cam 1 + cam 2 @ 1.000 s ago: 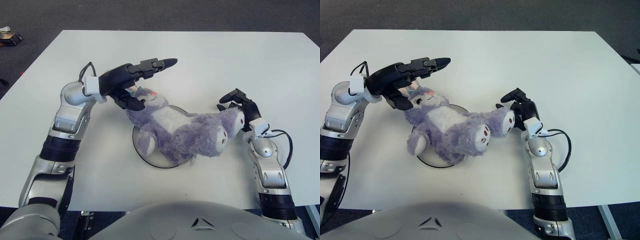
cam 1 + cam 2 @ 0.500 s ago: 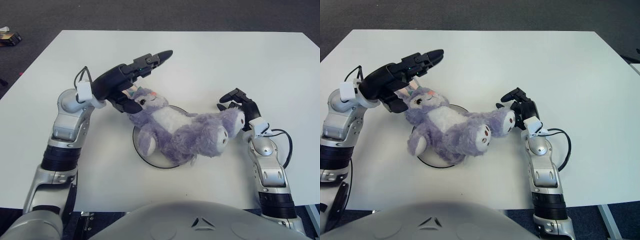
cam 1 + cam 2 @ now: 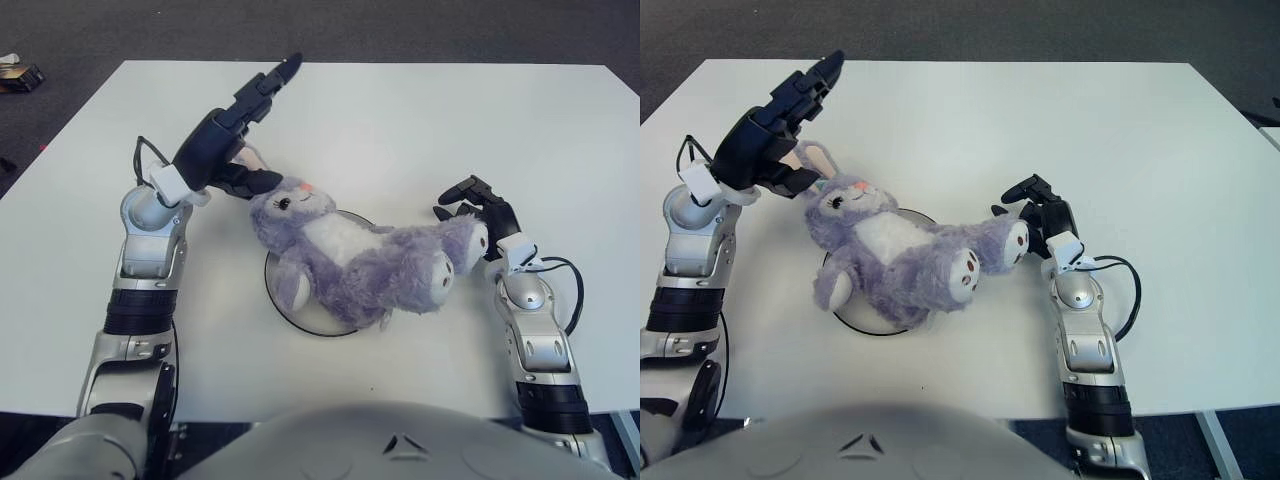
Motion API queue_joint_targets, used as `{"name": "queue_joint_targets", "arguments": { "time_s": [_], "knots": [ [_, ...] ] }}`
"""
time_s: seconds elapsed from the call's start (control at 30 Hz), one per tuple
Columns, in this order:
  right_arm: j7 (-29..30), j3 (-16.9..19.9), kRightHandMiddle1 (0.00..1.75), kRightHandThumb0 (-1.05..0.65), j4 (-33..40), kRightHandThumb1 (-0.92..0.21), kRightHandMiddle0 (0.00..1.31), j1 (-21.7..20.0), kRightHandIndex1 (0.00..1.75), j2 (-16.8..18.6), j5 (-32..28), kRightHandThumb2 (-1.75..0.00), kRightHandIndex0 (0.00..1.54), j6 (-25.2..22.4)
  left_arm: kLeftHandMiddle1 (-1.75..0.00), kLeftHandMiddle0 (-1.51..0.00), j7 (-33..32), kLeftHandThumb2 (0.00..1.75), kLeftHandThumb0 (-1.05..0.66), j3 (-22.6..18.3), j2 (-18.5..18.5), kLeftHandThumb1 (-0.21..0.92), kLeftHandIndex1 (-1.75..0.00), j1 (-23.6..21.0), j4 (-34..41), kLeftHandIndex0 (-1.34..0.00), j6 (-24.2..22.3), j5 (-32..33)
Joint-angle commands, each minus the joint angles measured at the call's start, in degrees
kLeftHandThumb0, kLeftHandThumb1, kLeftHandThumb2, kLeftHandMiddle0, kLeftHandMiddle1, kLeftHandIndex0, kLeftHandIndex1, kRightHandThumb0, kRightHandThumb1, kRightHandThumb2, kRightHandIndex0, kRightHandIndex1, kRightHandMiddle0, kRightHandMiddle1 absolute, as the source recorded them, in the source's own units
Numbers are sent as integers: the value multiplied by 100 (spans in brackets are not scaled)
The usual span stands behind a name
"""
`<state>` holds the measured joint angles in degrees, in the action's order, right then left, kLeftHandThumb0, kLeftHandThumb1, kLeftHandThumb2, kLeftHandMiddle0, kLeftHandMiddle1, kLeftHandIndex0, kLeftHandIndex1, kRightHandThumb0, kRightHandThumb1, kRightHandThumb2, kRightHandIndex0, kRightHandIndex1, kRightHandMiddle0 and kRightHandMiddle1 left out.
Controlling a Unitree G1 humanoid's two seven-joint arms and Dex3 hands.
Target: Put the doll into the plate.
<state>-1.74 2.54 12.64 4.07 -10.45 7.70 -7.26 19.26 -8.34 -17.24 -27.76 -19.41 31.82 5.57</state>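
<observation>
A purple plush rabbit doll [image 3: 350, 255] lies on its back across a dark-rimmed round plate [image 3: 284, 305], head to the left and feet reaching past the plate's right side. My left hand [image 3: 232, 125] is raised above and left of the doll's head, fingers stretched out and holding nothing; its thumb is near the doll's ear. To the right, my right hand [image 3: 478, 200] sits beside the doll's foot [image 3: 472, 240] with fingers curled; whether it touches the foot I cannot tell.
The white table [image 3: 420, 120] extends far behind and to both sides. A black cable [image 3: 572, 290] loops beside my right forearm. A small dark object [image 3: 18, 73] lies on the floor past the table's far left corner.
My left hand has let go of the doll's head, lifted and swung up and to the left, uncovering the ears. The doll and my right hand stay where they were.
</observation>
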Motion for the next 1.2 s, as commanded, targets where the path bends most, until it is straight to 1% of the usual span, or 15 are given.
{"name": "queue_joint_targets", "arguments": {
  "time_s": [0.0,0.03,0.07,0.1,0.13,0.2,0.3,0.37,0.43,0.53,0.6,0.63,0.77,0.9,1.17],
  "knots": [
    [-7,20,148,-37,-433,-92,46,243,175,-12,31,-28,77,-262,-6,-67,-280,4,-41,-123,298,91,-22,-175,-445,-56,-105,211],
    [21,34,148,-37,-467,-92,46,228,175,3,29,-28,77,-241,-10,-76,-216,14,-39,-156,319,92,-68,-186,-460,-50,-352,391],
    [41,43,148,-37,-493,-92,46,216,175,15,28,-28,77,-225,-13,-83,-170,22,-37,-179,331,92,-100,-194,-469,-45,-527,521],
    [71,64,148,-37,-524,-92,46,210,175,30,18,-28,77,-195,-14,-85,-157,25,-37,-192,335,92,-112,-206,-537,-43,-622,574],
    [89,76,148,-37,-542,-92,46,208,175,36,11,-28,77,-173,-16,-90,-161,31,-36,-196,332,92,-129,-213,-585,-39,-646,579],
    [160,115,148,-37,-585,-92,46,213,175,62,-4,-28,77,-109,-22,-93,-184,35,-35,-203,340,92,-144,-246,-802,-35,-568,538],
    [337,173,148,-37,-662,-92,46,214,175,129,9,-28,77,28,-31,-95,-247,37,-35,-194,395,92,-154,-277,-1053,-34,-428,467],
    [454,226,148,-37,-734,-92,46,204,175,179,0,-28,77,151,-45,-90,-292,37,-35,-183,451,92,-155,-278,-1129,-35,-393,441],
    [617,300,148,-37,-842,-92,46,180,175,254,-19,-28,77,349,-65,-85,-335,35,-35,-174,539,92,-154,-254,-1137,-37,-476,477],
    [760,387,148,-37,-970,-92,46,162,175,324,-63,-28,77,604,-87,-81,-342,34,-35,-156,629,92,-154,-216,-1096,-39,-598,533],
    [886,493,148,-36,-1117,-92,46,126,175,425,-165,-28,77,918,-100,-79,-291,34,-35,-170,742,92,-154,-200,-1142,-39,-724,657],
    [921,532,148,-36,-1178,-92,46,110,175,454,-206,-28,76,1037,-114,-77,-276,34,-35,-176,788,92,-154,-197,-1173,-39,-760,698],
    [1035,661,149,-36,-1429,-92,45,25,175,518,-344,-28,75,1454,-142,-74,-259,34,-35,-200,949,92,-155,-241,-1431,-39,-792,793],
    [1123,743,150,-36,-1579,-92,44,-48,175,543,-392,-29,75,1679,-150,-73,-272,34,-35,-210,1054,92,-154,-297,-1657,-40,-733,812],
    [1223,838,153,-36,-1647,-92,42,-267,175,525,-437,-31,75,1651,-154,-74,-331,33,-35,-195,1254,92,-154,-287,-1861,-40,-506,727]
  ]
}}
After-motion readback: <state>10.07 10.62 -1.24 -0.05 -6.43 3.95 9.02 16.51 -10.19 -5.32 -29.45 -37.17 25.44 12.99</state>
